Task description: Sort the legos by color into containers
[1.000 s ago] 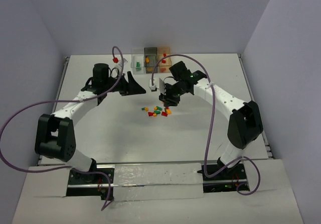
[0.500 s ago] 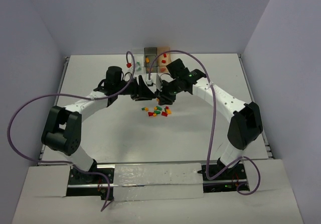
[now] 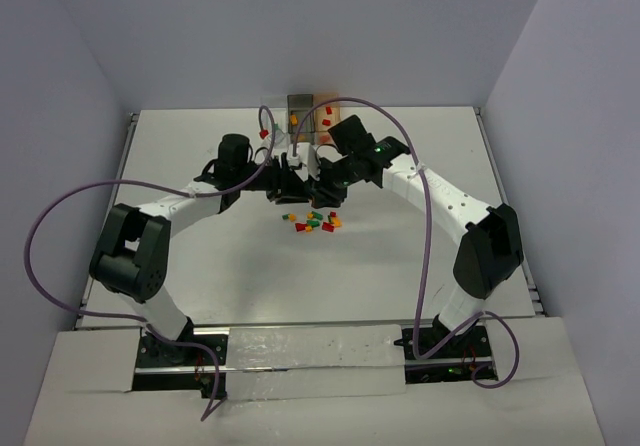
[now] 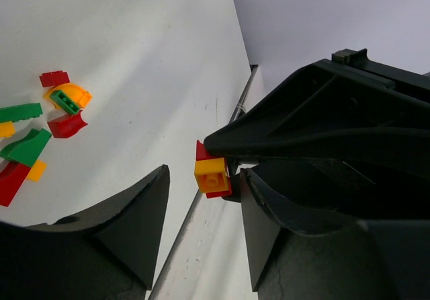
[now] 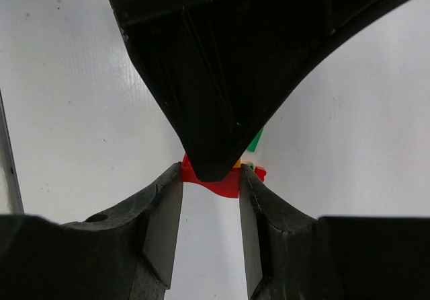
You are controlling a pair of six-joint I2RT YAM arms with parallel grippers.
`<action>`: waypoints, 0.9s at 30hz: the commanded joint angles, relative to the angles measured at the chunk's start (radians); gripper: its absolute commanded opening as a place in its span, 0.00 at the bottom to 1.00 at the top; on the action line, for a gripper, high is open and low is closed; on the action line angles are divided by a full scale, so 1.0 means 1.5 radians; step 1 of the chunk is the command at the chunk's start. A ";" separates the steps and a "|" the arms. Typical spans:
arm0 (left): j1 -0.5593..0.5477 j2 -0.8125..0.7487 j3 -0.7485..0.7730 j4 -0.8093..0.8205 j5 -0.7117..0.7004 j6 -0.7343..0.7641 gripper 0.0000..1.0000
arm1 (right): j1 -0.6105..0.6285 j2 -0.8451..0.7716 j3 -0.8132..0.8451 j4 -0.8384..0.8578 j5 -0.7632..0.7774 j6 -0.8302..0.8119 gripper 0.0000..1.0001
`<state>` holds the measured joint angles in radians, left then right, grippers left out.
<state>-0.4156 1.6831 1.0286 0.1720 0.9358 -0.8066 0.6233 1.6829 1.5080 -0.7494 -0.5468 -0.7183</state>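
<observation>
1. My right pincer (image 5: 210,175) is pinching a small red-and-yellow brick (image 5: 227,185) at its very tips. The jaws are drawn in narrow against the brick's sides.
2. My left pincer (image 4: 203,182) stands partly spread, with its fingers (image 4: 134,219) on either side of that same brick. There is a clear gap between one finger and the brick. The other finger lies just beside the right pincer's tip, and I cannot tell whether it touches.
3. The two pincers meet tip to tip above the middle of the table (image 3: 200,266), with the brick held in the air between them.
4. My left arm rises from the near-left corner, bends at the elbow near the left edge, and runs its forearm inward toward the middle.
5. My right arm rises from the near-right corner, bends at the elbow by the right edge, and reaches its forearm inward and toward the far edge.
6. The loose legos (image 3: 313,221), red, green and yellow, lie in a small heap at the table's middle, just on the near side of the pincers.
7. The containers (image 3: 300,106) stand at the middle of the far edge, beyond the pincers. My arms and cables partly cover them.
</observation>
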 commanded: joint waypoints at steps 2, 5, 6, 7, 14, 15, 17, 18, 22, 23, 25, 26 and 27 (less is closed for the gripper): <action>-0.011 0.002 0.017 0.034 0.018 -0.010 0.50 | 0.012 -0.032 0.034 0.014 -0.001 0.012 0.06; -0.011 0.002 0.017 0.032 0.020 -0.008 0.44 | 0.014 -0.033 0.030 0.017 0.009 0.010 0.06; -0.011 0.002 0.017 0.032 0.020 -0.009 0.43 | 0.014 -0.033 0.028 0.017 0.013 0.008 0.06; -0.011 0.001 0.016 0.032 0.019 -0.010 0.42 | 0.016 -0.034 0.025 0.021 0.019 0.008 0.06; -0.005 -0.008 0.002 0.044 0.015 -0.020 0.24 | 0.024 -0.048 -0.019 0.035 0.088 -0.001 0.03; -0.001 -0.008 0.002 0.045 0.016 -0.021 0.20 | 0.025 -0.051 -0.021 0.035 0.090 -0.001 0.02; 0.009 -0.007 0.003 0.045 0.016 -0.022 0.08 | 0.024 -0.056 -0.031 0.034 0.106 -0.003 0.01; 0.013 -0.008 0.003 0.046 0.017 -0.022 0.04 | 0.024 -0.059 -0.035 0.034 0.111 -0.005 0.00; 0.032 -0.011 0.013 0.025 0.008 -0.004 0.00 | 0.019 -0.068 -0.058 0.032 0.129 -0.016 0.00; 0.040 -0.011 0.019 0.011 0.004 0.009 0.00 | 0.017 -0.068 -0.064 0.034 0.136 -0.020 0.00; 0.054 -0.015 0.042 -0.014 -0.021 0.054 0.00 | 0.001 -0.068 -0.071 0.040 0.141 -0.021 0.00; 0.058 -0.017 0.057 -0.042 -0.040 0.084 0.00 | -0.008 -0.066 -0.072 0.043 0.142 -0.020 0.00; 0.058 -0.018 0.068 -0.069 -0.068 0.120 0.01 | -0.018 -0.062 -0.071 0.046 0.143 -0.017 0.00</action>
<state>-0.3539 1.6855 1.0371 0.1582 0.9281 -0.7854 0.6440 1.6390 1.4135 -0.7177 -0.3662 -0.7339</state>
